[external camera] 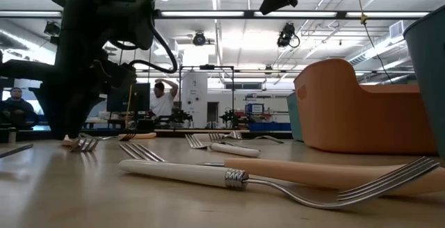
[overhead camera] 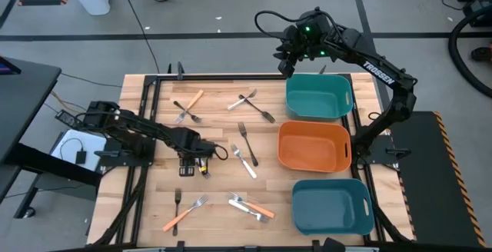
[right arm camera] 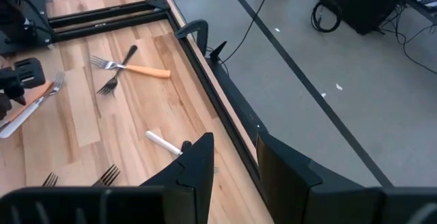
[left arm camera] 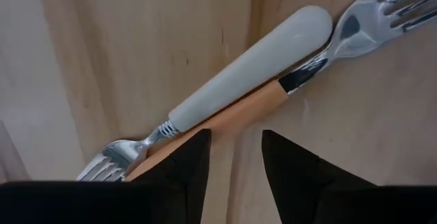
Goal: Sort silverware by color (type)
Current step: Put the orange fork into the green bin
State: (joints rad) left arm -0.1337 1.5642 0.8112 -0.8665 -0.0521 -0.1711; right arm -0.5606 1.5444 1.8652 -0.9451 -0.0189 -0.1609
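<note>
Forks with orange, white or dark handles lie scattered on the wooden table [overhead camera: 154, 198]. My left gripper [left arm camera: 235, 157] points straight down, open, low over a white-handled fork [left arm camera: 252, 74] and an orange-handled fork [left arm camera: 239, 111] that lie side by side on the wood. One finger [left arm camera: 194, 152] stands over the orange handle's end and the other over bare wood. In the high view this gripper [overhead camera: 192, 160] is left of the table's middle. My right gripper [right arm camera: 235, 159] hangs open and high over the far edge [overhead camera: 288, 56], with nothing between its fingers. My left gripper comes from above, pointing down, with its fingers across the orange fork's handle [left arm camera: 205, 132] near its butt end. One fingertip covers that spot, so I cannot tell whether it touches the handle. Both forks lie flat on the table.
Three bins stand along the right side: teal [overhead camera: 319, 96] far, orange [overhead camera: 314, 146] in the middle, teal [overhead camera: 330, 206] near. Crossed forks lie at the far left [overhead camera: 188, 106] and far middle [overhead camera: 250, 102]; others lie at the centre [overhead camera: 244, 162] and near edge [overhead camera: 250, 207].
</note>
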